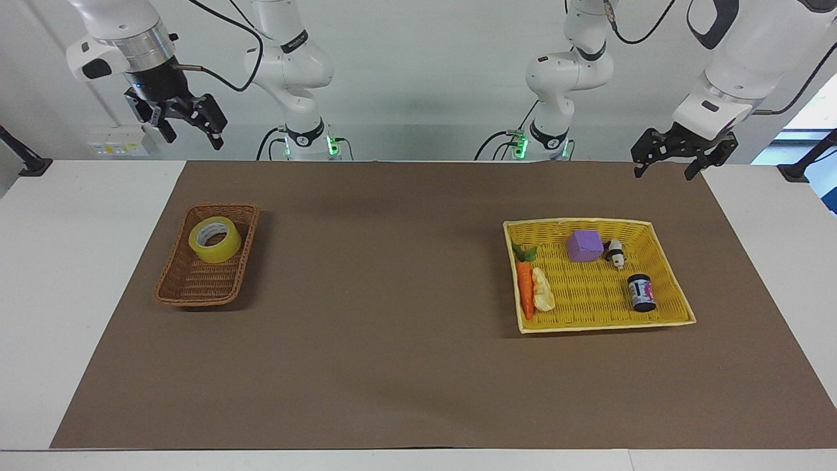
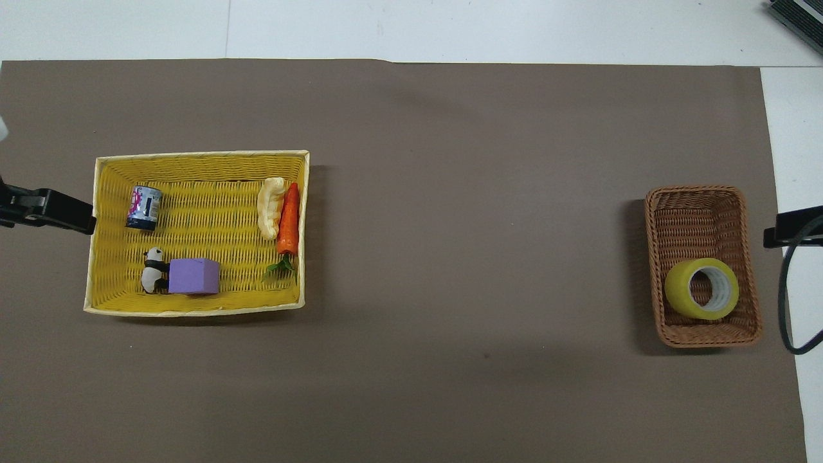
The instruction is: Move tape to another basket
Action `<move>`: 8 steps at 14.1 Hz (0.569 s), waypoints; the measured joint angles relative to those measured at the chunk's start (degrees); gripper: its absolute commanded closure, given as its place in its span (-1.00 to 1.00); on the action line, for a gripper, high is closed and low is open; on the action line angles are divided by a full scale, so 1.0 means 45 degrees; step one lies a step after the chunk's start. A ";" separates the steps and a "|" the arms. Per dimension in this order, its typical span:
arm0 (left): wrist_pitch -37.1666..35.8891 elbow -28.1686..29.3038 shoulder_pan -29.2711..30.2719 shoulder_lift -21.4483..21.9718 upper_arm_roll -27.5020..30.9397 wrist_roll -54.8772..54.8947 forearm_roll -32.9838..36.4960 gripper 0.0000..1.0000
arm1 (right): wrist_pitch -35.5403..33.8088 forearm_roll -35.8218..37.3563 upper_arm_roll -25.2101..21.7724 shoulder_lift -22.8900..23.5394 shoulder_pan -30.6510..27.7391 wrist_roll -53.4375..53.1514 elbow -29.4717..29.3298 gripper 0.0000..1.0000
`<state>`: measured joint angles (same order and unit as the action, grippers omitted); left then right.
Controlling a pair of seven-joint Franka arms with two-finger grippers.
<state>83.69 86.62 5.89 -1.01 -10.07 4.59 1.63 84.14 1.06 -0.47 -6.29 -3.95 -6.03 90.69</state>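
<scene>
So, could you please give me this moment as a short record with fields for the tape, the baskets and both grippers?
tape: wide yellow translucent tape roll, lying in the basket's end nearer the robots
basket: narrow dark brown wicker basket, toward the right arm's end of the table
other basket: wide bright yellow woven tray-basket, toward the left arm's end, holding a purple cube, carrot and small can
right gripper: open, empty, raised high, well above the table
left gripper: open, empty, waiting above the mat's edge
</scene>
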 measured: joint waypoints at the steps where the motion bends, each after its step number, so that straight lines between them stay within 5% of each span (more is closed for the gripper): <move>1: 0.0000 0.0000 0.0000 0.0000 0.0000 0.0000 0.0000 -1.00 | -0.0003 0.0110 0.0034 0.0000 0.0015 0.0085 0.0000 -1.00; 8: 0.0000 0.0000 0.0000 0.0000 0.0000 0.0000 0.0000 -1.00 | -0.0007 0.0118 0.0082 -0.0001 0.0021 0.0143 0.0000 -1.00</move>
<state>83.69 86.62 5.89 -1.01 -10.07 4.59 1.63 84.10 1.58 -0.10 -6.29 -3.86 -5.39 90.69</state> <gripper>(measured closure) 0.000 0.000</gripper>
